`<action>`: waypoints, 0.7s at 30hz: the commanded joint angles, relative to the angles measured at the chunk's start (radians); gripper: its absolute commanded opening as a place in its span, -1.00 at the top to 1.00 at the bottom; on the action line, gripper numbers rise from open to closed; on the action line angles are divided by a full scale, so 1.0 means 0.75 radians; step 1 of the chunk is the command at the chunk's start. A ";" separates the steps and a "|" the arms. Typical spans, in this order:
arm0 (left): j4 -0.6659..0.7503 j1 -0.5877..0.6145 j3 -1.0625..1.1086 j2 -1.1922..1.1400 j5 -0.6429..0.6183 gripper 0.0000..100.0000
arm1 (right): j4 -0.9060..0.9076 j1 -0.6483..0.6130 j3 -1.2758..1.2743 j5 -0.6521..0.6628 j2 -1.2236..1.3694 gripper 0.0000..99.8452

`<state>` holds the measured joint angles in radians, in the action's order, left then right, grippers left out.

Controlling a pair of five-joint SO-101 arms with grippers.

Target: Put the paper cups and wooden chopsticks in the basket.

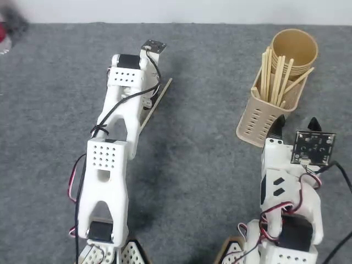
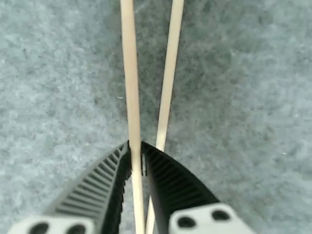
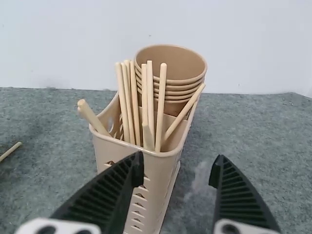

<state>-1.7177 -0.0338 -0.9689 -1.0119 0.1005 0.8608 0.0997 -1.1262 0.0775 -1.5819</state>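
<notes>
My left gripper [image 2: 136, 146] is shut on a wooden chopstick [image 2: 129, 87], which runs on past the fingertips over the grey carpet. A second chopstick [image 2: 168, 83] lies on the carpet just beside it. In the high view the left arm [image 1: 118, 118] stretches up the table and the chopsticks [image 1: 158, 102] stick out along its right side. The beige basket [image 1: 264, 118] stands at the back right and holds several chopsticks [image 3: 141, 105] and a stack of paper cups [image 3: 170, 73]. My right gripper [image 3: 178, 168] is open, close in front of the basket [image 3: 146, 165].
Grey carpet [image 1: 203, 148] covers the table. A white wall [image 3: 156, 29] rises behind the basket. A red and grey object [image 1: 5, 30] sits at the far left back corner. Open carpet lies between the two arms.
</notes>
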 commanded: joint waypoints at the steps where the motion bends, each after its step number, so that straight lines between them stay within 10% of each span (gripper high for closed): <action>1: -0.016 -0.037 0.026 0.020 0.002 0.97 | -0.019 -0.007 0.006 -0.014 0.013 0.55; 21: 0.020 -0.045 -0.073 -0.133 0.002 0.97 | -0.019 -0.007 0.006 -0.014 0.011 0.55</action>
<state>-1.6824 -0.0598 -0.9551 -1.0963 0.1005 0.8608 0.0997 -1.1262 0.0775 -1.5819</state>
